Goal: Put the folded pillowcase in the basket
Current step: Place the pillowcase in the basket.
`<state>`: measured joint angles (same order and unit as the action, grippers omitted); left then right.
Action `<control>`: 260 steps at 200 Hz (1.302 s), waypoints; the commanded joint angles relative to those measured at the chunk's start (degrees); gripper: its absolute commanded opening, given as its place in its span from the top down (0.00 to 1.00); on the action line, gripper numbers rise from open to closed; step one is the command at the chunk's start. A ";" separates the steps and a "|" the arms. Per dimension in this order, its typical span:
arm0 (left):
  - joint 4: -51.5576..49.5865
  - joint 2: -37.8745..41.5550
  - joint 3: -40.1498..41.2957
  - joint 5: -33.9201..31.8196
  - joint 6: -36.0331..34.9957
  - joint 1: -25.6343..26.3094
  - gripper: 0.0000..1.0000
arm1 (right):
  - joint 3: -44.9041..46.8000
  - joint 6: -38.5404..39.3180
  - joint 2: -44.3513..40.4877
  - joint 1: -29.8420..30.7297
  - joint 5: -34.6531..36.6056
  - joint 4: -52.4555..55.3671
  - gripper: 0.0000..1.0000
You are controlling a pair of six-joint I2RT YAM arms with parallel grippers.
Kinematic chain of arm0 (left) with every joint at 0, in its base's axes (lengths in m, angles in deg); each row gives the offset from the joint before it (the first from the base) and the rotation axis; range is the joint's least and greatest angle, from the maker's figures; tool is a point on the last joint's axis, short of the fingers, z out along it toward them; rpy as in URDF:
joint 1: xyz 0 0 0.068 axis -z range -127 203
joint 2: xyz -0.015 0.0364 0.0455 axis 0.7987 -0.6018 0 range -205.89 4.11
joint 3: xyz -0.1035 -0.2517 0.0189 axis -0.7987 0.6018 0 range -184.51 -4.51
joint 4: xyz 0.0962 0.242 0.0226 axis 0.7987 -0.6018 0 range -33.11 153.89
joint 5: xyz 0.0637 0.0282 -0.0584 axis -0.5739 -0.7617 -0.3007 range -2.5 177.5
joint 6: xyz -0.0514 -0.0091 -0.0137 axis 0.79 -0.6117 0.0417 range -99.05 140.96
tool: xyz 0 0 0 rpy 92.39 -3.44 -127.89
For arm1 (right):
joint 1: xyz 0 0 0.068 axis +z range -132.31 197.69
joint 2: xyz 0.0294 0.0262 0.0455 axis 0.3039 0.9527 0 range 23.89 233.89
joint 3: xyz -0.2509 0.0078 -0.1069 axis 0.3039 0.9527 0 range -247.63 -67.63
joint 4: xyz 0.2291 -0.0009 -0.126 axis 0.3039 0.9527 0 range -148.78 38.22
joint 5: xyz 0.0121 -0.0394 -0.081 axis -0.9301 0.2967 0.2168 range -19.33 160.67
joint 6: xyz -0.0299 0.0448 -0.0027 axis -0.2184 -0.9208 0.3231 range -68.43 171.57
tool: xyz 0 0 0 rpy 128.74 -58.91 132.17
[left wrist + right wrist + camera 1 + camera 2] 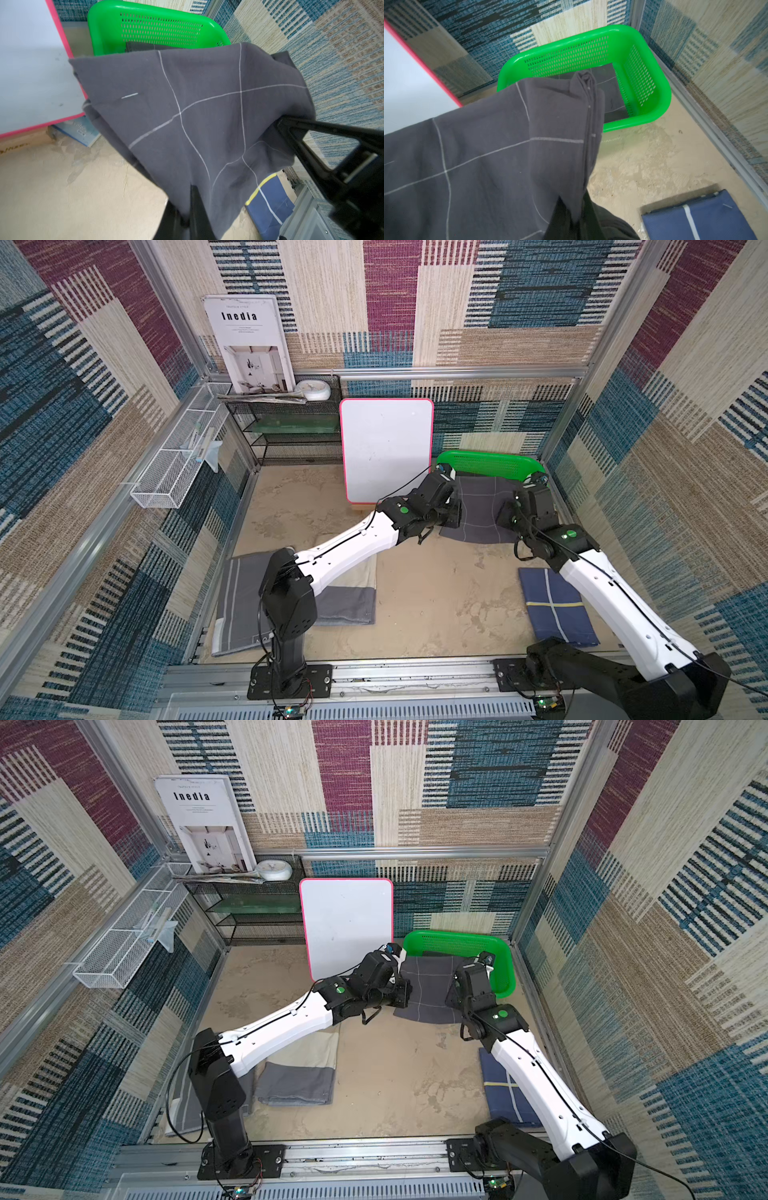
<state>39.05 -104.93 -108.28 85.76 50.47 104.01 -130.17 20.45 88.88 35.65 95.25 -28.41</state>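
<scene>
Two grips: left end effector [193, 188] and right end effector [569, 204] each pinch the grey grid-lined pillowcase [482, 506], its far edge overlapping the near rim of the green basket [490, 455]. Poster [249, 344] reads "Inedia".

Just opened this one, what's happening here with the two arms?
Both arms hold up one dark grey pillowcase with thin white lines: the left gripper and right gripper are each shut on a side of it. It hangs stretched between them at the near side of the green basket, not yet lowered in. Another dark cloth already lies in the basket.
</scene>
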 commanded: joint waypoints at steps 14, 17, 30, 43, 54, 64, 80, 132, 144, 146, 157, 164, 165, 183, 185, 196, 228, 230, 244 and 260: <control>-3.78 -9.04 -13.23 0.14 -6.96 -0.15 1.00 | -2.94 3.94 4.00 -5.85 -4.18 -9.01 1.00; -3.78 -9.97 -14.51 0.64 -7.77 -0.30 1.00 | -3.19 4.03 4.61 -6.12 -4.82 -9.45 1.00; -6.23 -15.04 -21.93 1.21 -10.08 -0.68 1.00 | -3.93 4.69 7.22 -7.69 -6.86 -11.70 1.00; -8.01 -19.92 -28.77 1.21 -12.13 -0.82 1.00 | -4.29 5.02 9.62 -9.36 -9.71 -14.65 1.00; -9.42 -24.18 -35.14 2.11 -13.07 -1.23 1.00 | -4.92 4.97 11.84 -10.61 -11.30 -16.33 1.00; -10.45 -27.68 -40.63 3.37 -13.68 -1.67 1.00 | -5.79 5.28 13.90 -11.40 -11.60 -17.34 1.00; -12.01 -33.05 -47.93 0.50 -13.58 -2.14 1.00 | -7.43 5.74 17.21 -12.58 -11.66 -18.25 1.00; -1.96 -39.51 -49.16 0.91 -9.20 -5.74 1.00 | -11.25 6.97 26.05 -15.67 -14.89 -21.82 1.00; 0.47 -41.27 -50.56 2.47 -8.98 -6.58 1.00 | -12.26 6.99 28.07 -15.84 -15.15 -21.80 1.00; 0.88 -41.68 -50.85 2.73 -8.98 -6.67 1.00 | -12.36 6.95 28.37 -15.89 -15.17 -21.94 1.00; 2.53 -43.54 -52.63 4.14 -9.31 -7.18 1.00 | -12.90 7.03 29.86 -16.01 -15.34 -22.29 1.00; 3.83 -44.60 -53.63 5.31 -9.85 -7.39 1.00 | -13.17 7.02 30.76 -16.11 -15.45 -22.40 1.00; 4.01 -44.78 -53.73 5.50 -9.93 -7.40 1.00 | -13.19 6.98 30.87 -16.11 -15.49 -22.38 1.00; 5.94 -46.68 -55.08 6.62 -11.74 -7.50 1.00 | -13.49 7.03 32.57 -16.44 -15.92 -22.84 1.00; 6.05 -46.75 -55.12 6.58 -11.87 -7.54 1.00 | -13.62 7.03 32.68 -16.39 -15.89 -22.88 1.00; 6.69 -47.38 -54.80 6.52 -12.61 -7.57 1.00 | -13.73 7.16 33.49 -16.55 -15.64 -23.06 1.00; 7.04 -49.15 -54.63 6.70 -12.81 -7.63 1.00 | -13.83 7.19 35.79 -17.20 -14.90 -23.32 1.00; 7.08 -49.23 -54.62 6.67 -12.68 -7.66 1.00 | -13.90 7.20 35.99 -17.28 -14.97 -23.31 1.00; 6.85 -49.99 -54.64 6.16 -12.33 -7.67 1.00 | -14.17 7.05 37.31 -17.52 -15.41 -23.16 1.00; 6.98 -50.62 -54.53 5.45 -12.12 -7.67 1.00 | -14.89 6.90 38.71 -17.69 -15.87 -22.43 1.00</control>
<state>43.72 -154.76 -162.74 91.66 38.60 96.20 -144.03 27.29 126.23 18.18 79.88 -49.67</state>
